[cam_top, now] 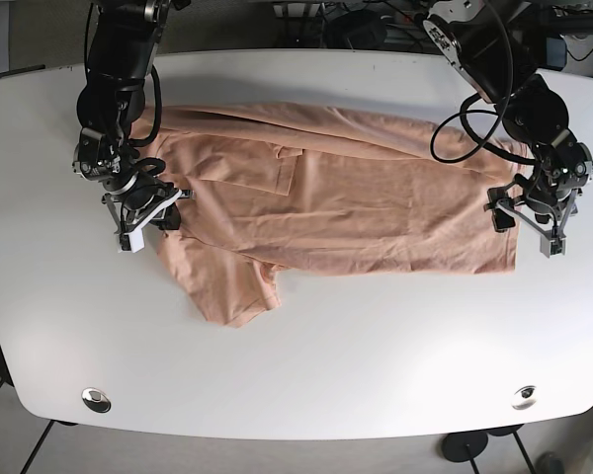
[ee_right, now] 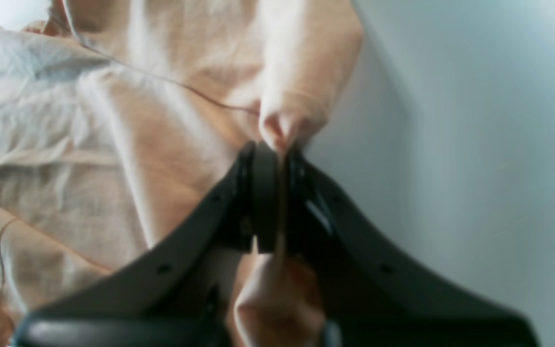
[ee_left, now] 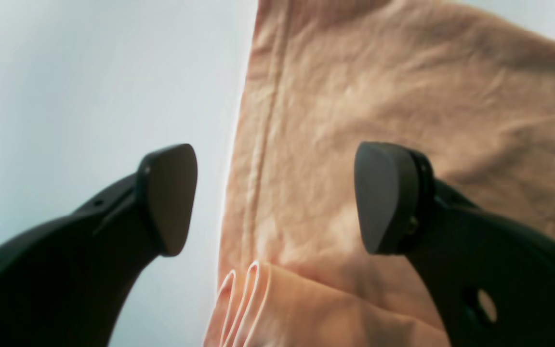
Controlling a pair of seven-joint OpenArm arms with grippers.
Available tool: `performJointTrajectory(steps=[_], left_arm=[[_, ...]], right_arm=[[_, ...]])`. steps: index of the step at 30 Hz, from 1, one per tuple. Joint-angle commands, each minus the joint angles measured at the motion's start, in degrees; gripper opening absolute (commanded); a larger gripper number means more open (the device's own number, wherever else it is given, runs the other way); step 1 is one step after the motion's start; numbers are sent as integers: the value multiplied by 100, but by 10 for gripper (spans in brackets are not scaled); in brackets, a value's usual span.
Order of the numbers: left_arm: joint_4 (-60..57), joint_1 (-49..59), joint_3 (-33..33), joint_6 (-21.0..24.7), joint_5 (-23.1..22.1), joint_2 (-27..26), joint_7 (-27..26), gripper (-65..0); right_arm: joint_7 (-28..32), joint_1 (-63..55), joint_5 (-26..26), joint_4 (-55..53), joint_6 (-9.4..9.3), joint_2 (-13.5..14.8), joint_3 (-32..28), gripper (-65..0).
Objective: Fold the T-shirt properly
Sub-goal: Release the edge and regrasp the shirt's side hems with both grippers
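Note:
A peach T-shirt (cam_top: 356, 207) lies spread lengthwise on the white table (cam_top: 326, 365), with one sleeve (cam_top: 232, 291) sticking out toward the front edge. My right gripper (ee_right: 275, 159) is shut on a pinched fold of the shirt's fabric at its edge; in the base view it (cam_top: 163, 210) sits at the shirt's left end. My left gripper (ee_left: 277, 197) is open, its two fingers straddling the shirt's stitched hem (ee_left: 258, 159), with a folded corner below it. Seen from the base view, this gripper (cam_top: 526, 212) hovers at the shirt's right end.
The table carries round metal fittings near its front corners (cam_top: 96, 399) (cam_top: 524, 397). Both arms reach in from the back edge, where cables (cam_top: 455, 118) hang over the shirt's far right part. Bare white tabletop lies in front of the shirt.

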Motion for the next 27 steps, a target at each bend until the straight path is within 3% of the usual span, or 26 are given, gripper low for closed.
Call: performJointTrajectory(steps=[1,13,20,27], left_arm=[[-81,-102,160,3,-46,-91,-115,-179],[-1373,-331,221,3,-55,-354,-800,-179],[-2164,-506,212,-6,-55,-363,-888,-179],[-1144,-480,186,-287,-29,-363,-844,-181]], right_arm=[[-89,50,-3,71,-9,25,2,-628],[-89,50,-3,71,-9,25,11,-628],[-89,59,-3,80,-9,-63,11,-628],[-89,59,-3,80,0,-98,11,-628]])
